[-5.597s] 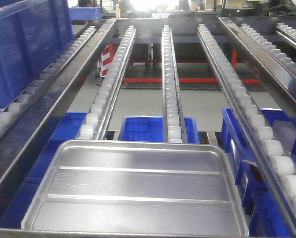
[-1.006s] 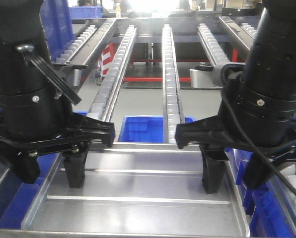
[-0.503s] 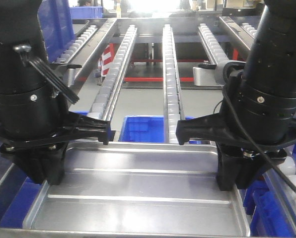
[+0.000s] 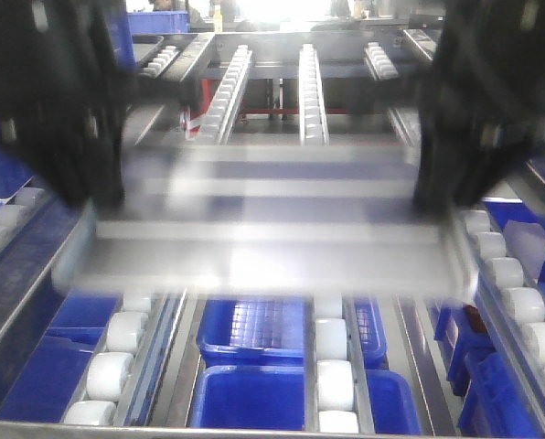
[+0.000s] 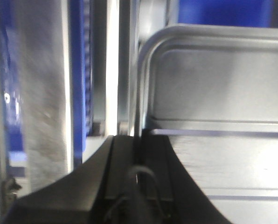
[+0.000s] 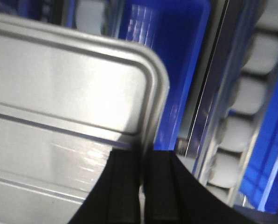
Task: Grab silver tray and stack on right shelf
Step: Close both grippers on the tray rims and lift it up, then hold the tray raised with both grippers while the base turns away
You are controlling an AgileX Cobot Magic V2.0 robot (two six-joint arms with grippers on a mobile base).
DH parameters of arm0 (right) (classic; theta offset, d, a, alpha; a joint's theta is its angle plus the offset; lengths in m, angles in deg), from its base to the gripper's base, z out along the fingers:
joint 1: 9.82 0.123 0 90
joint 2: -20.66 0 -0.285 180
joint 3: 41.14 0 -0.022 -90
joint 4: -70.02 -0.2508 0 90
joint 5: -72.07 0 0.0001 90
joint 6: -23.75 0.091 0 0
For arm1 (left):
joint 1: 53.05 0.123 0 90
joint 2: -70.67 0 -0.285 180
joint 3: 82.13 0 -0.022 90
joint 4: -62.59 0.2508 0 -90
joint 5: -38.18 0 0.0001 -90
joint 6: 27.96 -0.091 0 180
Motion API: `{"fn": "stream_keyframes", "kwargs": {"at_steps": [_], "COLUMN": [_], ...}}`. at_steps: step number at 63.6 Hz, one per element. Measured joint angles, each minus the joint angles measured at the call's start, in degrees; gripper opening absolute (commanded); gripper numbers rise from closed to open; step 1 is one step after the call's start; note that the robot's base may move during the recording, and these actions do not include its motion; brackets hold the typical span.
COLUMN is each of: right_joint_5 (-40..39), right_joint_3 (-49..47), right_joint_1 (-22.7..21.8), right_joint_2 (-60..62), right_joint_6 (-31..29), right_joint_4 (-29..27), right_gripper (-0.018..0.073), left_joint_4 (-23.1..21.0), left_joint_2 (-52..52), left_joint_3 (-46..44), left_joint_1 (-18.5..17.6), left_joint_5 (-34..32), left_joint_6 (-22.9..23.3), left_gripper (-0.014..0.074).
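Left wrist: fingers (image 5: 122,161) astride silver tray (image 5: 213,84)

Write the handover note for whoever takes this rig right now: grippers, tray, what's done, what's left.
Left gripper: jaws shut on the left rim of the silver tray.
Right gripper: jaws shut on the tray's right rim.
Tray: held between both arms above the roller tracks and blue bins; the front view is motion-blurred.
Done: grasp and lift.
Left: carry it to the right shelf, which I cannot pick out for certain in these views, set it down, release both sides.
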Motion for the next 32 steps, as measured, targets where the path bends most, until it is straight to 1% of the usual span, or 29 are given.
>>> {"fn": "stream_keyframes", "kwargs": {"at_steps": [6,12,20,26,32], "right_joint_5": [3.10,4.87,6.91,8.63,9.96], "right_joint_3": [-3.93,-6.68,-7.75,-7.75,-7.75], "right_joint_1": [0.00,0.00,0.00,0.00,0.10], "right_joint_2": [2.38,4.52,7.53,9.24,10.89], "right_joint_6": [0.00,-0.11,-0.21,-0.19,-0.32], "right_joint_4": [0.85,1.08,1.08,0.97,0.74], "right_gripper": [0.0057,0.0057,0.0057,0.0057,0.0057], "left_joint_4": [0.84,2.11,3.29,3.29,3.08], "left_joint_2": [2.49,4.91,8.10,9.92,10.73], "left_joint_3": [-3.44,-5.91,-7.40,-7.61,-7.59], "left_joint_1": [0.00,-0.77,-3.21,-4.95,-5.93], "left_joint_5": [2.90,5.20,7.06,8.34,9.10], "left_joint_6": [-0.36,-0.39,-0.39,-0.39,-0.39], "left_gripper": [-0.0101,-0.0101,-0.0101,-0.0101,-0.0101]}}
